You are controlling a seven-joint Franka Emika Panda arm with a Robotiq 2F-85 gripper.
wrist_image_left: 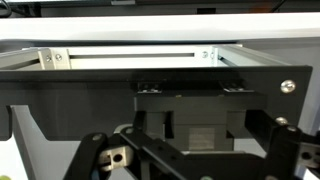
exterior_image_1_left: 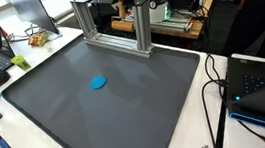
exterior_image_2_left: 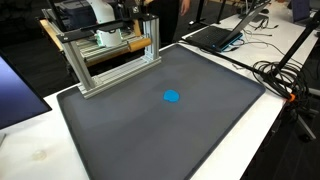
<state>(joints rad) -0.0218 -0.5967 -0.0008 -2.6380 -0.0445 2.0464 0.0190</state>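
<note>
We see gripper spread wide, holding nothing | it faces the aluminium frame close up (standing at the grey mat's back edge) | blue disc lies mid-mat, well apart.

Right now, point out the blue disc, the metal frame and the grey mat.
blue disc (exterior_image_1_left: 98, 83): exterior view, on the middle of the disc.
metal frame (exterior_image_2_left: 150, 40): exterior view, on its near upright post.
grey mat (exterior_image_1_left: 147, 113): exterior view, on a bare stretch of the mat, away from the disc.
</note>
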